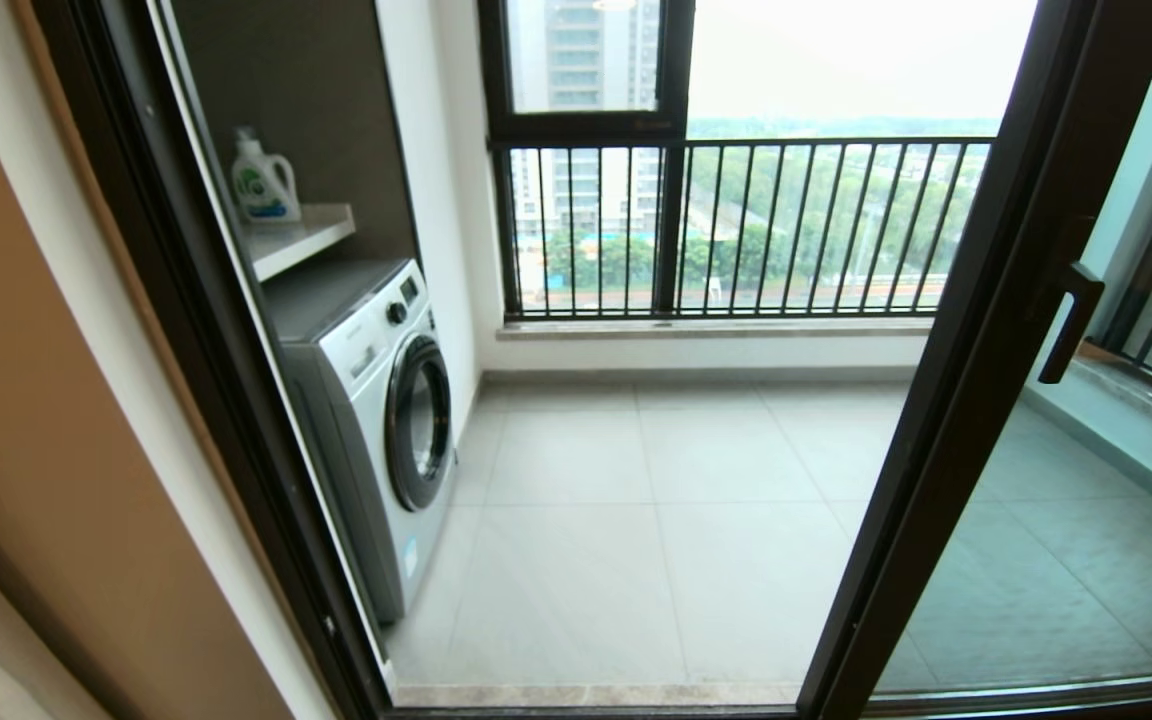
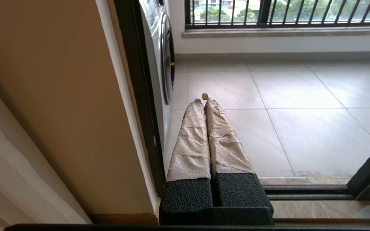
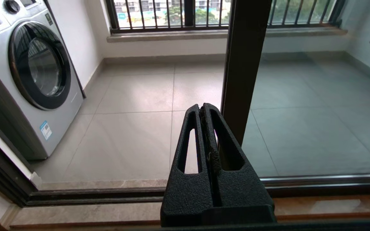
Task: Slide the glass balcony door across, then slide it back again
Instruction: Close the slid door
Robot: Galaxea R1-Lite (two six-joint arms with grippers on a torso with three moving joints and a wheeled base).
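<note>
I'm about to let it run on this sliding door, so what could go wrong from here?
1. The right end effector is shut and beside the glass balcony door frame, not on the bar handle; pushing with shut fingertips may slip off the smooth frame.
2. The left end effector, also shut, sits by the door jamb at the opening; the sliding door could pinch it there.

Right gripper closed, just beside the glass balcony door.

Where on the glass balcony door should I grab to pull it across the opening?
Probably the short black bar handle on the glass balcony door's upright edge. It stands off the frame, so fingers could close around it, coming from the room side. The right gripper, now shut near that edge, seems nearer; it would need opening first.
</note>
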